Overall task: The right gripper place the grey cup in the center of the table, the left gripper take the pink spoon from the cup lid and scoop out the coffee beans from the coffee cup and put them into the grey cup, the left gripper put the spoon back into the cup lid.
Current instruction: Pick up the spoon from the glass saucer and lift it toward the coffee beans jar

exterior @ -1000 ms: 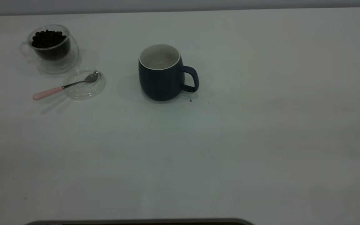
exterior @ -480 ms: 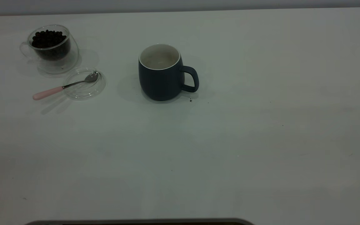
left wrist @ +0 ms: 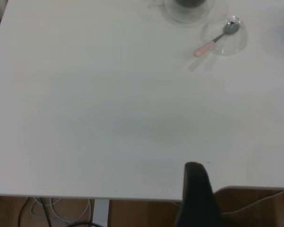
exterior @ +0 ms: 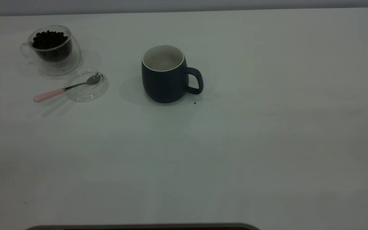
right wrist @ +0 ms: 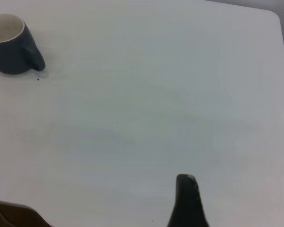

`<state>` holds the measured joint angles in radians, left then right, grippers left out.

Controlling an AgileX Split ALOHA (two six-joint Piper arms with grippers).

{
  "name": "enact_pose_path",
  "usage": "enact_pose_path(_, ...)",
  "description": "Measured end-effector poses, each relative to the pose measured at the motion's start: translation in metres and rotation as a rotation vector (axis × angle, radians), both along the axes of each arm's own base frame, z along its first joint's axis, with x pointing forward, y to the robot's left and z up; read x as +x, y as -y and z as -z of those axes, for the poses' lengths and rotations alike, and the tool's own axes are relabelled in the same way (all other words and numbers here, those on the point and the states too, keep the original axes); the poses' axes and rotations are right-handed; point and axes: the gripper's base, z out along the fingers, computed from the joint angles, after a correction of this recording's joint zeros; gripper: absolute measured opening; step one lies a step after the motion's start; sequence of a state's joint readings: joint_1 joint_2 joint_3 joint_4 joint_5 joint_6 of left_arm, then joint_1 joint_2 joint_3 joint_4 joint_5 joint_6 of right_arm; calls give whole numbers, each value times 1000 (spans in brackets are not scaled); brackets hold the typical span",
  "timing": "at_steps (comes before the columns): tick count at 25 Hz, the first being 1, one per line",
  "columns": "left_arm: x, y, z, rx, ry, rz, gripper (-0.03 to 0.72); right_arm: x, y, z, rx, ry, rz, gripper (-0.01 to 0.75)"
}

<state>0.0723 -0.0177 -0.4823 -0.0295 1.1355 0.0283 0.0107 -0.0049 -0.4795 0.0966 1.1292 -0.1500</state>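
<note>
Spoon (exterior: pixel 65 88) lies bowl-in-lid (exterior: pixel 86 85), pink handle jutting out toward the worktop's (exterior: pixel 267 143) left front, well away from the left pincer (left wrist: pixel 195 189), whose opening cannot be told.

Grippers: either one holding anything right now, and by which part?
Nothing is held. The pink spoon lies on the cup lid; the grey cup stands alone. Both grippers are back at the table's near edge.

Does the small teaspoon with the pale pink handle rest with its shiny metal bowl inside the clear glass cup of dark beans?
No; the pink-handled teaspoon lies with its bowl on the flat transparent lid, beside the glass cup.
</note>
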Motion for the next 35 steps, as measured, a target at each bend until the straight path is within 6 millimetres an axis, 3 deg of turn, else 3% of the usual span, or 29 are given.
enact_pose_path(17,0,0,0,-4,0,5,568,0,0,0,0,0,0,592)
enact_pose_path(23,6,6,-7,-108,32,1,568,0,0,0,0,0,0,592)
enact_pose_path(27,42,12,-27,-263,115,15,568,0,0,0,0,0,0,591)
enact_pose_path(31,98,18,-37,-443,135,28,568,0,0,0,0,0,0,591)
enact_pose_path(35,156,25,-35,-578,93,81,591,0,0,0,0,0,0,591)
